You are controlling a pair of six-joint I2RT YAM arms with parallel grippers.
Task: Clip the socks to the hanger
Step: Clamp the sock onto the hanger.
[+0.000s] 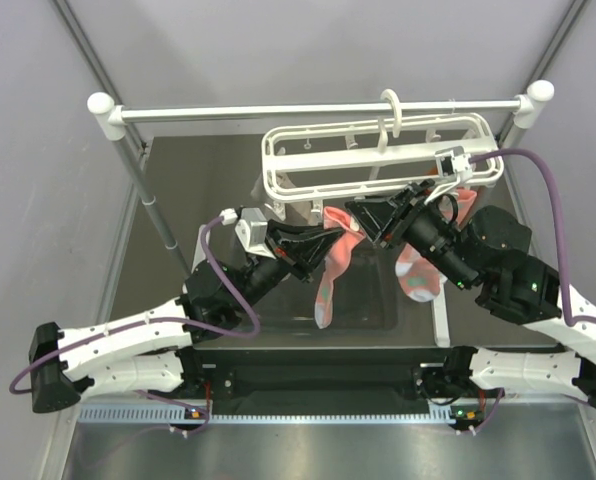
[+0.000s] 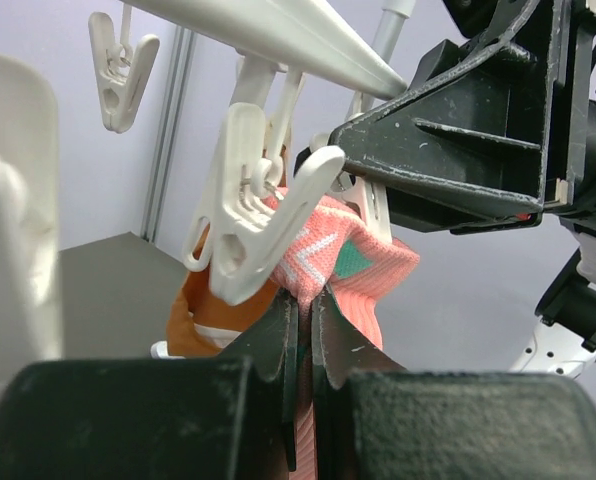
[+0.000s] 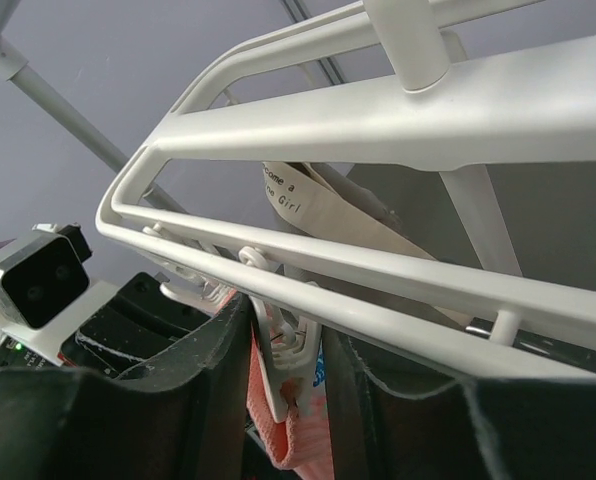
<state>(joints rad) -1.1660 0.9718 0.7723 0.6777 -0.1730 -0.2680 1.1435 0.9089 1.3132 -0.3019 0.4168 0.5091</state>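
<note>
**Pinching a Sock Up to a Hanger Clip**

Left end effector (image 2: 303, 330) has its fingers pressed together on the salmon-pink fabric of the first sock (image 1: 324, 292), gripping it near the cuff end. From above, that sock dangles from the grip over the dark counter (image 1: 193, 180), mint toe lowest. The cuff end is raised to a white clip (image 2: 246, 232) that dangles from the hanger (image 3: 538, 110). In the left wrist view the clip's two lower jaws stand spread, one on each side of the sock's top edge, which shows a white zigzag and a mint patch.

Right end effector (image 3: 284, 372) comes in from the other side and is opening on that same clip. Its black fingers (image 3: 203, 385) bracket the clip's upper levers, and pink fabric shows just under the clip between them.

The hanger hangs by its hook (image 1: 391, 108) from a metal rail (image 1: 308, 112) with white ball ends, across the back of the workspace. The second sock (image 1: 418, 272) hangs under the hanger's right part, just beside the right arm. Its top is hidden behind that arm, so how it is fastened cannot be told. An orange cloth (image 2: 191, 322) shows behind the spread clip. A second clip (image 2: 118, 72), its jaws together, dangles well to the left in the left wrist view.
</note>
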